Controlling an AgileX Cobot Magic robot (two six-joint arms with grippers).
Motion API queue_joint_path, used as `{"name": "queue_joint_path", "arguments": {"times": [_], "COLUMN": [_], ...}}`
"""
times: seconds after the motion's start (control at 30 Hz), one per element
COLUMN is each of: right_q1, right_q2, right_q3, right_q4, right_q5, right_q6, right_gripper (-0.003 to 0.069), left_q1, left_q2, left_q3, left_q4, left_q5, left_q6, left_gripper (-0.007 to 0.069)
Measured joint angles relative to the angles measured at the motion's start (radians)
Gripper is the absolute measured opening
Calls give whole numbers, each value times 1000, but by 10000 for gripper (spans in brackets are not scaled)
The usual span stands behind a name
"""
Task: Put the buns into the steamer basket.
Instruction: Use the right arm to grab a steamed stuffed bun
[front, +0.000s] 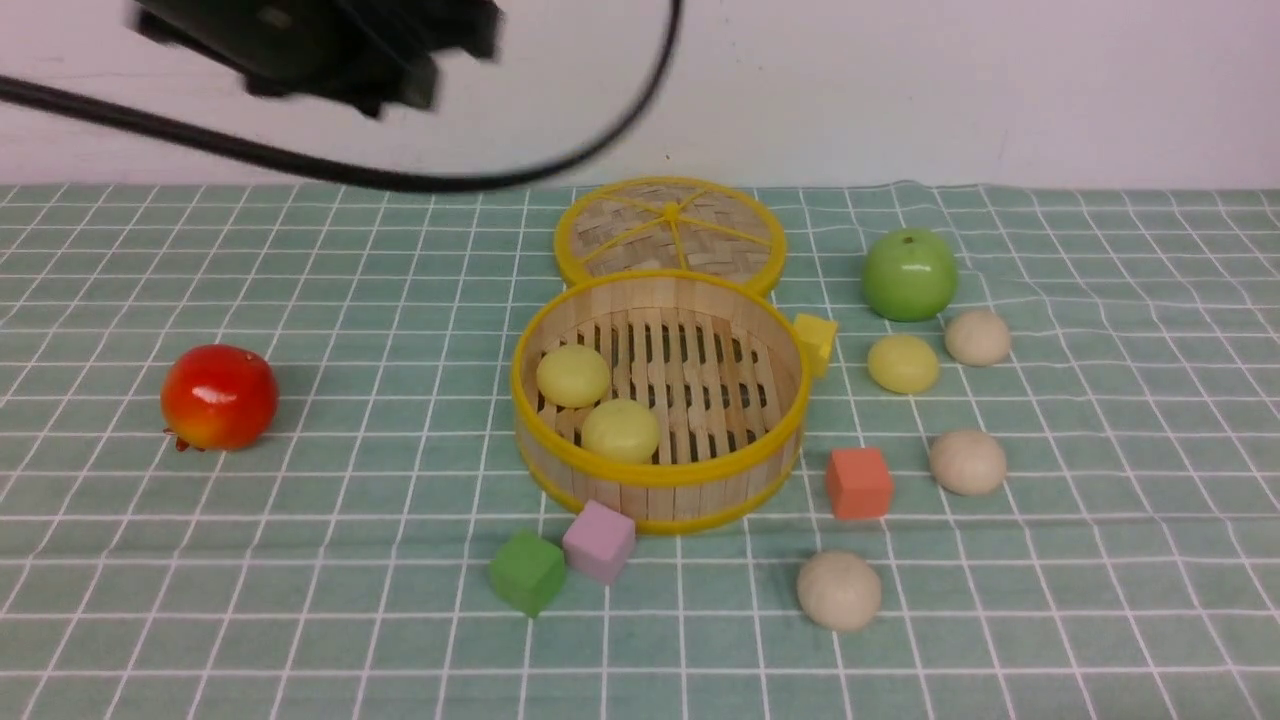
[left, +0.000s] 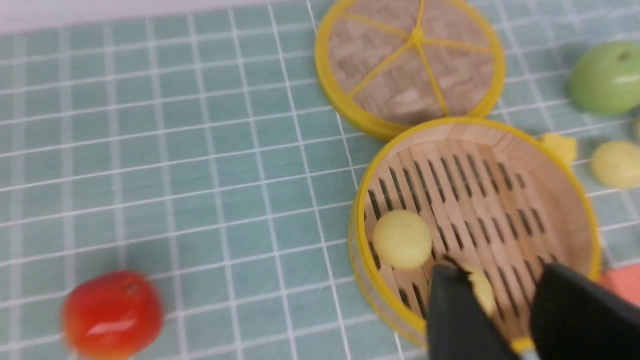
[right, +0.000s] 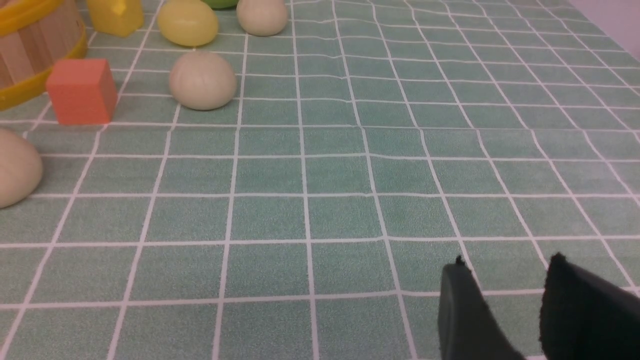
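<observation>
Lying under steamer basket (front: 660, 490): green gridded cloth (front: 300, 560); pale wall (front: 900, 90) behind.

Two buns (left: 401, 246) in steamer basket (left: 475, 132)

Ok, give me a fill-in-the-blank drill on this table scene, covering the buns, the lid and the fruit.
1. The steamer basket holds ____ pale yellow buns.
2. Outside the basket lie ____ beige-white buns.
3. Seen from the front camera, the woven lid lies ____ the basket.
4. The green apple sits on the robot's ____ side of the basket.

Missing words: two; three; behind; right.
</observation>
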Motion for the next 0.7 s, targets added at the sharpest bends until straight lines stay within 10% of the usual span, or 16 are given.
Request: {"name": "queue_joint_path", "arguments": {"times": [0.2, 0.7], "right_q1": [0, 0], "right_q2": [0, 0], "right_q3": [0, 0], "right_q4": [0, 0], "right_q5": [0, 0], "right_q6": [0, 0], "right_gripper": [239, 239], "left_q1": [0, 0], "left_q2": [-342, -1003], "left_q3": [209, 978], "left_q4": [1, -74], "left_q5": [45, -123], "left_q6": [-58, -178], "left_gripper": [-14, -14]}}
